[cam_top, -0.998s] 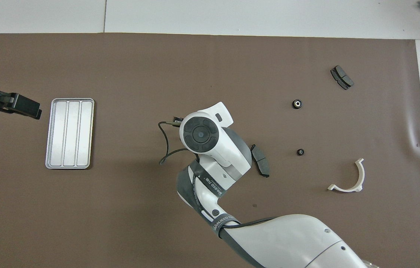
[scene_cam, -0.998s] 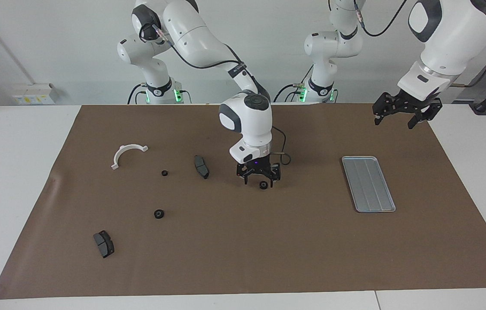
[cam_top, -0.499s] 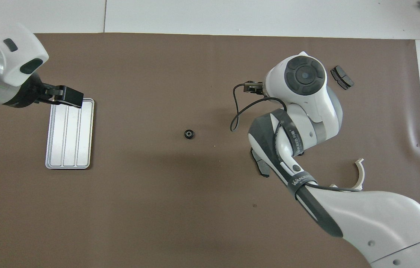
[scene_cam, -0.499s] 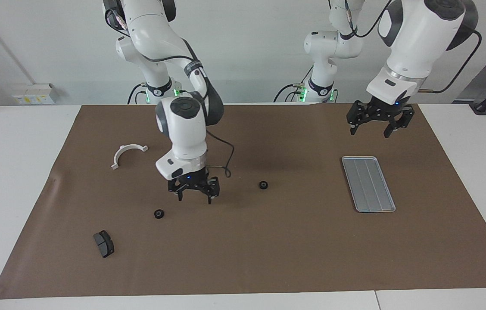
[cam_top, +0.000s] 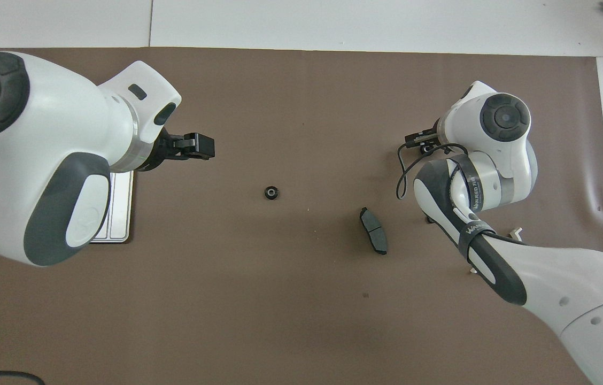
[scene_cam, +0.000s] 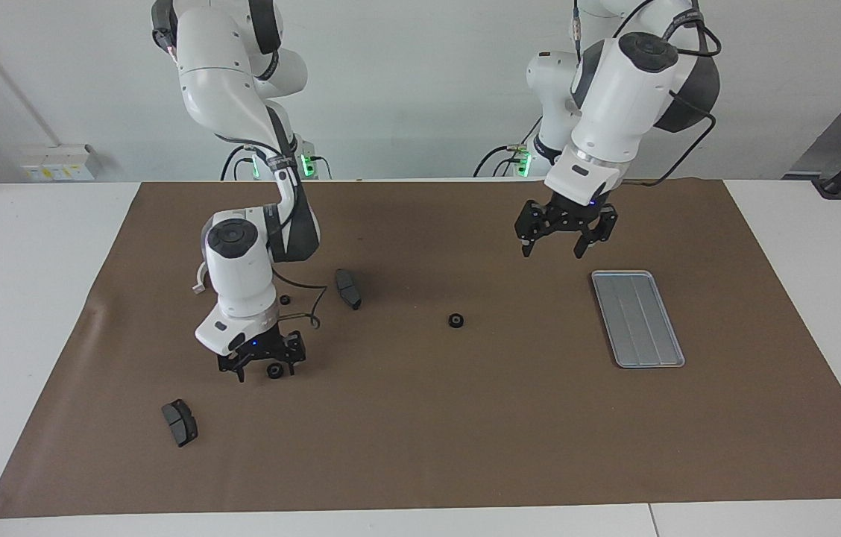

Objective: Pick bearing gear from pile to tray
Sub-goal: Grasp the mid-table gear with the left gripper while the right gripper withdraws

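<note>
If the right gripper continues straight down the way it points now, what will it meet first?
Probably the small black ring-shaped gear: the right gripper points down with open fingers on either side of it, just over the brown mat. Whether it already touches the gear, I cannot tell.

1. Both views bright, even, diffuse light from above; no hard shadows.
2. Soft faint shadows under the small flat silver-grey grooved metal tray (scene_cam: 637, 318) and under the arms on the matte brown paper table cover (scene_cam: 428, 432).
3. Mild sheen on the glossy white arm shells, nothing blown out.
4. Focus sharp throughout; no motion blur.
5. Overhead view: arms loom large at the lower corners.
</note>
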You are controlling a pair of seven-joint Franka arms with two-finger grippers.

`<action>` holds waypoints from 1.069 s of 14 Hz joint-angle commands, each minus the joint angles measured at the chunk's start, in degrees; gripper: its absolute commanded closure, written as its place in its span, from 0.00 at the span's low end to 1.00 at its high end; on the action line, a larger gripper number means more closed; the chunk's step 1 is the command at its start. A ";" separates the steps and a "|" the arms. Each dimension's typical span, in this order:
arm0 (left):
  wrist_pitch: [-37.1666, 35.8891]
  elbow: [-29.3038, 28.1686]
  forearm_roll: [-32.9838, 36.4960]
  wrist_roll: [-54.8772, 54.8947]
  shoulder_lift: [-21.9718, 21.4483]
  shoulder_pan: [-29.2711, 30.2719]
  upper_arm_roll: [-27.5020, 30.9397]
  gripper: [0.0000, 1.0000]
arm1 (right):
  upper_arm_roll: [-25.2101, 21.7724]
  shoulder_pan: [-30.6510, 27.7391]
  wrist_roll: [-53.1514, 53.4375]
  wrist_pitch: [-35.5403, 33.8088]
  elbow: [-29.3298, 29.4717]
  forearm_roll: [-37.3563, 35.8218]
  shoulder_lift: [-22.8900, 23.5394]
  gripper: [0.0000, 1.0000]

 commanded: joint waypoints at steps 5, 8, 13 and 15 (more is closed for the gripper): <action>3.63 -0.96 -0.30 -3.03 5.06 -6.43 1.26 0.20 | 1.13 -1.42 -6.84 1.10 -3.51 4.94 -0.82 0.18; 3.72 1.22 3.20 -6.79 9.87 -9.15 1.26 0.24 | 1.13 -1.50 -6.84 1.19 -3.51 4.94 -0.82 0.25; 6.26 2.55 4.53 -10.41 15.43 -11.10 1.26 0.24 | 1.22 -1.50 -6.58 1.10 -3.51 5.03 -0.82 0.69; 8.89 1.94 5.14 -11.38 16.14 -11.10 1.26 0.26 | 1.22 -1.50 -6.40 1.19 -3.42 5.03 -0.74 0.93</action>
